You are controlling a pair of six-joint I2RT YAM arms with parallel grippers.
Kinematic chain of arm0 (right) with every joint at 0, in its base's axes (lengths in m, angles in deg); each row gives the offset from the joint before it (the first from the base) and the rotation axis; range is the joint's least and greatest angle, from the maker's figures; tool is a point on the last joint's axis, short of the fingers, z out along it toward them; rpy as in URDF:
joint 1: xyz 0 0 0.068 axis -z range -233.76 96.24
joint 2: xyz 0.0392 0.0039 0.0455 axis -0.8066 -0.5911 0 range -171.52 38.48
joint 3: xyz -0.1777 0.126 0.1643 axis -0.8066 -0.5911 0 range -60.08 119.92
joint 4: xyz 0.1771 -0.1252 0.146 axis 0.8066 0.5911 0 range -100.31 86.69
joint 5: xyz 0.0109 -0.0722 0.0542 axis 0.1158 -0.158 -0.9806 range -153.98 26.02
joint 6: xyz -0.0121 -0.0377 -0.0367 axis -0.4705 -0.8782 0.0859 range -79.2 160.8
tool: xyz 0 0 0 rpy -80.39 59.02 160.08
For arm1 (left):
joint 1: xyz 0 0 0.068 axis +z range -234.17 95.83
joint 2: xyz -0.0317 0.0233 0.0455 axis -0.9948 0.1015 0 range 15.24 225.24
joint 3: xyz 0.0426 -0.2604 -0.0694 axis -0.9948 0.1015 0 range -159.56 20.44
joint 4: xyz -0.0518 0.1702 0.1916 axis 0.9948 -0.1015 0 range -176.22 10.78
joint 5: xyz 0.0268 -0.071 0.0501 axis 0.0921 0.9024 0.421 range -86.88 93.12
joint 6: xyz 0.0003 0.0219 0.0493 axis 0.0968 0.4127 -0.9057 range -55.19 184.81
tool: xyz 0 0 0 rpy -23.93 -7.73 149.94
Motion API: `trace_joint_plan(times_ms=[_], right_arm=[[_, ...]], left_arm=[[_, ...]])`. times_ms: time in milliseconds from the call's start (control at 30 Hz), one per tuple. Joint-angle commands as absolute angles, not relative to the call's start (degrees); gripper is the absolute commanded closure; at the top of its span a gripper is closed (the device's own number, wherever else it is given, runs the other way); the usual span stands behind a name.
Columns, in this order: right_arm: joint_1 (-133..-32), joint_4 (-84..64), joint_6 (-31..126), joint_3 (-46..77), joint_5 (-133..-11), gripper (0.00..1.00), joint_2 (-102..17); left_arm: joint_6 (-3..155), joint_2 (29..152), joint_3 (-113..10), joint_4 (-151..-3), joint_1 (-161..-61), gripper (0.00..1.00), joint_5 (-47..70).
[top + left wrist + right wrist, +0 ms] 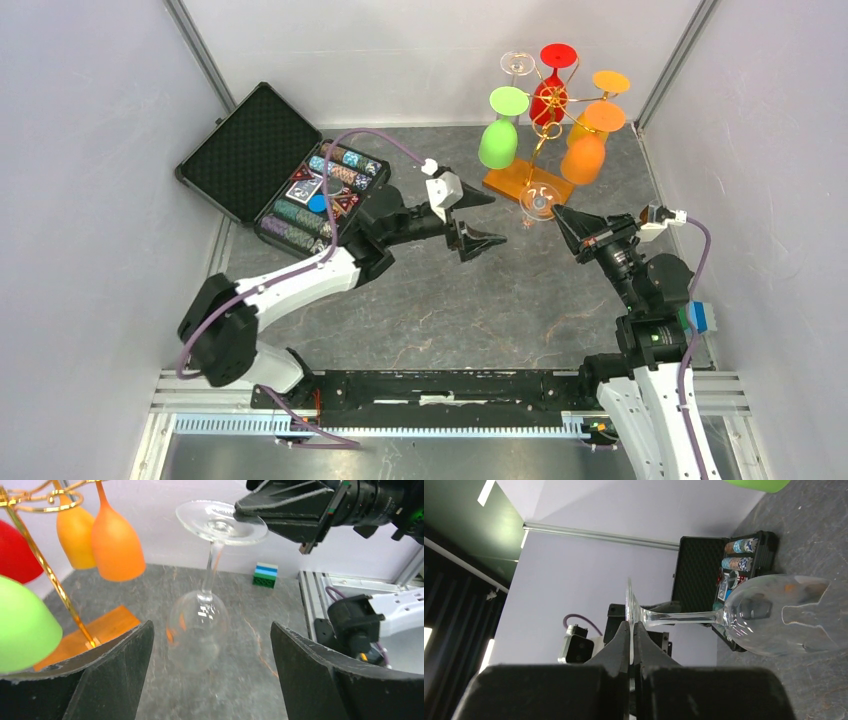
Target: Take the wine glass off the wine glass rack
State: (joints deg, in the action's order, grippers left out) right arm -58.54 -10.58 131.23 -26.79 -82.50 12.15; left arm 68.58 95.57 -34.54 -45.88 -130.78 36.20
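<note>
My left arm (300, 280) and right arm (645, 285) wear white shells over black joints. A lilac cable (352, 132) loops along each. The fingers (115, 675) are matte black wedges with rough edges.

Place: a robotics lab test cell.
Enclosure: plain pale walls (90, 150) on three sides, aluminium posts (205, 50) at the upper corners.
Bench: grey stone-patterned bench (450, 310), black mounting rail (440, 385) along the lower edge.
Wiring: exposed purple cable (372, 132), left of centre.
Beyond: right wrist view shows a dark room, strip ceiling lights (486, 492) upper left.
</note>
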Motion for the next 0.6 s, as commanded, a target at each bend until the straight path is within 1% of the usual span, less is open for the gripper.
trace_joint_plan(times_ms=[0, 100, 267, 367, 567], right_arm=[[-58.77, -17.78, 133.21, -23.79, -85.38, 1.0, 11.68], [-58.79, -18.26, 133.46, -23.79, -85.73, 1.0, 11.49], [-58.76, -18.86, 133.78, -23.73, -86.05, 1.0, 11.26], [-58.77, -19.09, 133.96, -23.61, -86.17, 1.0, 11.14], [-58.76, -19.64, 134.45, -23.23, -86.48, 1.0, 10.64]], left_arm=[[67.97, 101.07, -38.97, -28.33, -132.07, 0.14, 35.18], [68.64, 104.13, -41.68, -26.54, -132.33, 0.24, 35.01], [69.27, 107.84, -44.97, -27.53, -133.03, 0.38, 36.44], [69.97, 109.41, -45.55, -27.45, -133.63, 0.4, 37.18], [71.44, 112.27, -47.11, -27.93, -134.51, 0.4, 39.49]])
